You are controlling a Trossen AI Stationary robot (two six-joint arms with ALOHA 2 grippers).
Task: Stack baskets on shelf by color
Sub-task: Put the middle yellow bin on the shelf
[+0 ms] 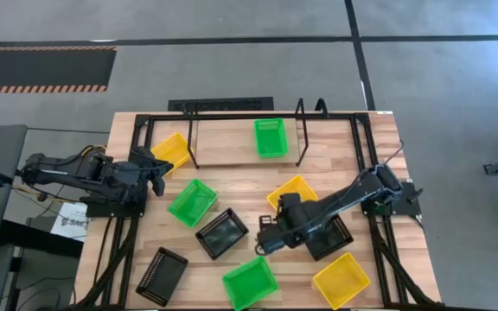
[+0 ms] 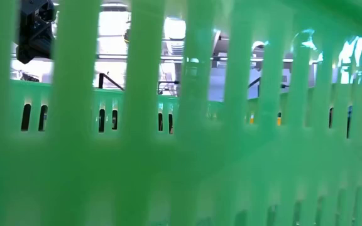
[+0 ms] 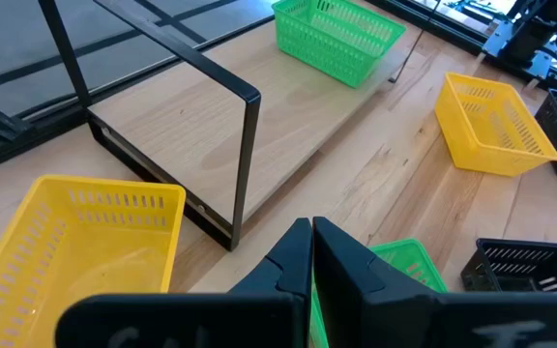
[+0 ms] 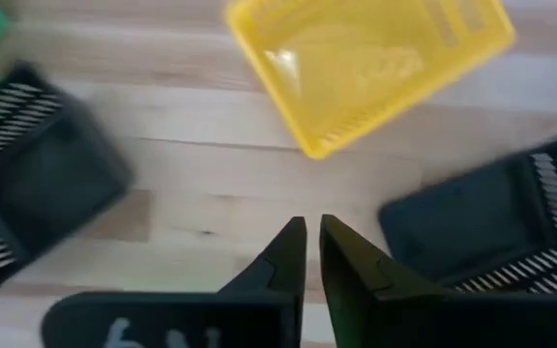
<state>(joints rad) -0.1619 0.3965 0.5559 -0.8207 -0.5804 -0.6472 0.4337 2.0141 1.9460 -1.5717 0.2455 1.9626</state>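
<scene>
On the shelf (image 1: 232,142) at the table's far side, one green basket (image 1: 271,138) rests with its bottom on the wooden board. Loose on the table lie two green baskets (image 1: 192,202) (image 1: 250,282), three yellow baskets (image 1: 171,151) (image 1: 294,194) (image 1: 341,279) and three black baskets (image 1: 221,233) (image 1: 161,275) (image 1: 334,235). My right gripper (image 4: 312,237) points down over bare table between two black baskets (image 4: 27,174) (image 4: 501,232), its fingers a narrow gap apart and holding nothing. My left gripper (image 3: 312,242) waits shut at the table's left, near the far-left yellow basket (image 3: 75,242).
The shelf's black tube frame (image 3: 245,145) stands over the board, with free board on both sides of the green basket. The near green basket's mesh wall (image 2: 181,125) fills the low view. Bare table shows around the middle, between the baskets.
</scene>
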